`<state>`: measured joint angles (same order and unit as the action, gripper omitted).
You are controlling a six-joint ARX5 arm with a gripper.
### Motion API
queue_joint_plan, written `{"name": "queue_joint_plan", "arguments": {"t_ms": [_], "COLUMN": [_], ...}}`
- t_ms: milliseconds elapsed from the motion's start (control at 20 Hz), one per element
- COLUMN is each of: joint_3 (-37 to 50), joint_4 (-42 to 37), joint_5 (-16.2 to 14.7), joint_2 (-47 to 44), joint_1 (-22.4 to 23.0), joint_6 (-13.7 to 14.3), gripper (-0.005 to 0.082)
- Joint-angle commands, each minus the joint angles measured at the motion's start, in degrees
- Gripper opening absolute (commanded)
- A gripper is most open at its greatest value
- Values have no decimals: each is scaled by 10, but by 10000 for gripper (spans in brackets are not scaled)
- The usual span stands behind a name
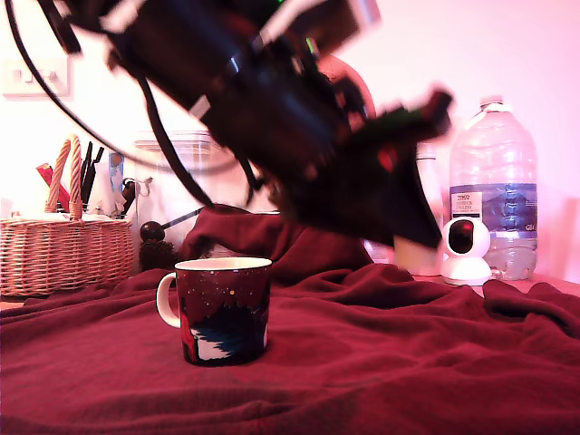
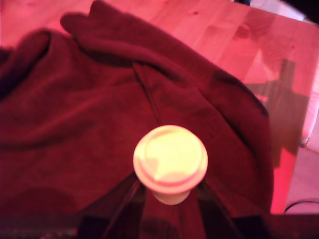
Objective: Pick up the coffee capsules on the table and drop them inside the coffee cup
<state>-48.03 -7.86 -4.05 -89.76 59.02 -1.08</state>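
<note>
capsule held above red blanket

gripper (image 2: 170, 196) closed on the cream-white coffee capsule (image 2: 170, 159), flat round lid facing the wrist camera. below it, rumpled dark red fleece blanket (image 2: 75, 124) over a pale wooden table (image 2: 224, 30). in the exterior view, blurred and tilted above the blanket, right of centre. speckled mug (image 1: 223, 308) upright on the blanket, nearer the camera. behind: wicker basket (image 1: 63, 254), water bottle (image 1: 494, 190), small white camera (image 1: 465, 249).

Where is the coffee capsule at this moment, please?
The coffee capsule shows only in the wrist view, held in the gripper above the red blanket. In the exterior view the arm blocks it, up and to the right of the mug.
</note>
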Motion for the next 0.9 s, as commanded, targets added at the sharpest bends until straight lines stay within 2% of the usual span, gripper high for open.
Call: {"name": "queue_joint_plan", "arguments": {"t_ms": [0,150,850], "joint_3": [-2,-2,6], "joint_4": [11,26,53], "joint_5": [-1,0,0], "joint_2": [17,38,63], "joint_1": [-7,-16,-107], "joint_6": [12,22,15], "gripper": [246,246,246]}}
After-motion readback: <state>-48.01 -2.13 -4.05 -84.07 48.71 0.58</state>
